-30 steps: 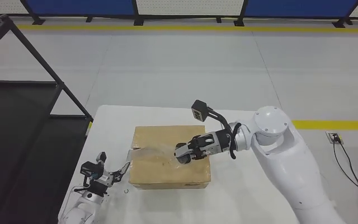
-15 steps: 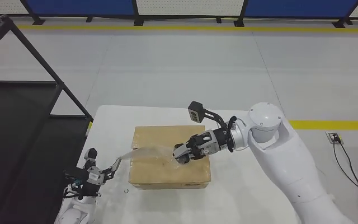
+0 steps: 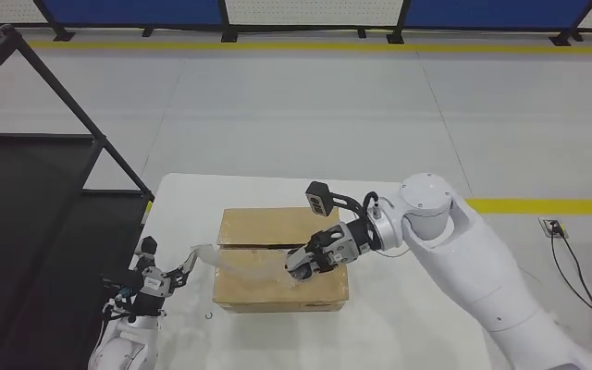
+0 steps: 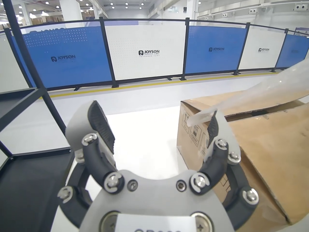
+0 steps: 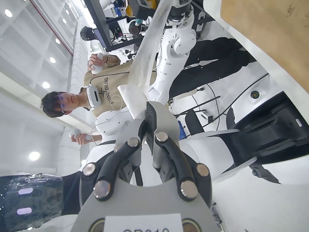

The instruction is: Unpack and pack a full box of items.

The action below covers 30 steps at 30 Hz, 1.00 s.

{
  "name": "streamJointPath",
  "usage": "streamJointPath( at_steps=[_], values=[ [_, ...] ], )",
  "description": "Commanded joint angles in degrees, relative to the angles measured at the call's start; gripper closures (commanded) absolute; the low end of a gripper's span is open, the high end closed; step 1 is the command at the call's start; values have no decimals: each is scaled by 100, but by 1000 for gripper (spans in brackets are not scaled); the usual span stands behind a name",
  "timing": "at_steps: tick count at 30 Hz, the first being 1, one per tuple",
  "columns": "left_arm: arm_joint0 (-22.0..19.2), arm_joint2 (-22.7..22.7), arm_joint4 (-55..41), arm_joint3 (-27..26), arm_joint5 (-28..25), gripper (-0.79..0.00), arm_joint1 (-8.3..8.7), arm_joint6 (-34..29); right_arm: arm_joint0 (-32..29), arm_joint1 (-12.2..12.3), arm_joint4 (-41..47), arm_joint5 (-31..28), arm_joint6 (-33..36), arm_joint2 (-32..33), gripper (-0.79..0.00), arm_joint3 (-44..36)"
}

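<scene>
A brown cardboard box (image 3: 324, 287) sits on the white table (image 3: 398, 324), with a dark gap along its top seam. A long strip of clear tape (image 3: 236, 262) stretches from the box top out past its left side. My right gripper (image 3: 298, 265) hovers over the box top, shut on one end of the strip (image 5: 144, 56). My left gripper (image 3: 188, 264) is beside the box's left side, open wide (image 4: 154, 114). The strip's other end (image 4: 253, 97) clings to the tip of one of its fingers (image 4: 213, 125).
A black metal rack (image 3: 55, 231) stands to the left of the table, close behind my left arm. A small ring-like bit (image 3: 211, 317) lies on the table by the box's front left corner. Bare table surface lies right of the box.
The right gripper has shifted slightly toward the box's front with the tape. The left gripper rose at the box's side, and the strip still stretches between the two.
</scene>
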Motion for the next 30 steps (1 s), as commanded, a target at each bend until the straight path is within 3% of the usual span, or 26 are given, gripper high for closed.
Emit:
streamJointPath(
  at_steps=[1, 10, 21, 30],
  values=[
    [30, -19, 15, -59, -11, -785, 2, 43, 60, 80, 145, 141, -138, -123, 0, 2],
    [98, -192, -36, -126, 32, -785, 10, 143, 44, 420, 1026, 828, -826, -268, 0, -141],
    [79, -214, 84, -150, 31, -785, 11, 56, 398, 970, 2284, 1592, -1588, -1541, 0, -498],
    [448, -475, 247, -130, 63, -785, 41, 462, 818, 1374, 2804, 1325, -1323, -2096, 0, -633]
  ],
)
